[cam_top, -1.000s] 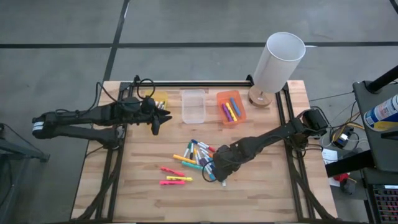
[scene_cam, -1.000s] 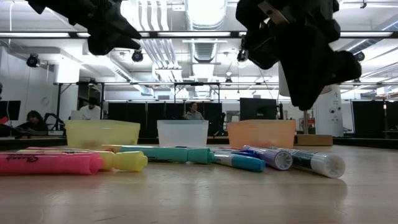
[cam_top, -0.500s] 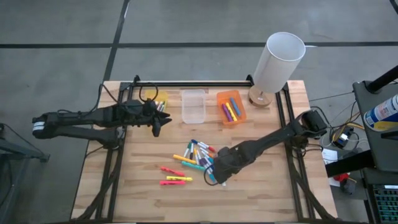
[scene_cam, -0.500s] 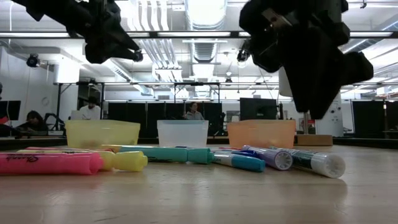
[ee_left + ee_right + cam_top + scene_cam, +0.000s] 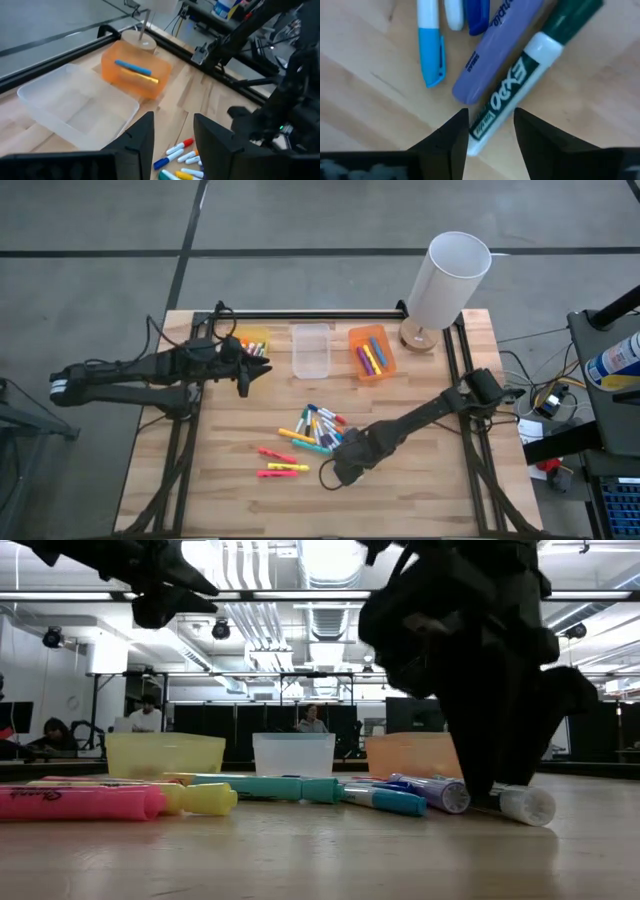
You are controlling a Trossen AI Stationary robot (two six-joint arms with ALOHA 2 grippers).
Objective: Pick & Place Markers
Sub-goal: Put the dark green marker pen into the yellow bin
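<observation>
Three bins [image 5: 310,350]; right tool [image 5: 491,131] straddling one marker [image 5: 520,87]

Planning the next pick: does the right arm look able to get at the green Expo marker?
Probably yes: the right gripper is open, one finger either side of the green Expo marker; the purple highlighter lies tight alongside.

A light wooden table [image 5: 230,500] sits on a grey floor [image 5: 100,240]. Along its twelve o'clock edge stand three small bins in a row: a yellow bin [image 5: 254,340] toward eleven o'clock, a clear bin [image 5: 310,350] at twelve, and an orange bin [image 5: 371,352] just past it toward one. At the one o'clock corner stands a lamp with a white cylindrical shade [image 5: 449,279] on a round wooden base [image 5: 417,338]. Beyond the three o'clock edge, cables [image 5: 545,395] lie beside a dark stand. In the low view, seated people [image 5: 145,714] show far behind the bins.
</observation>
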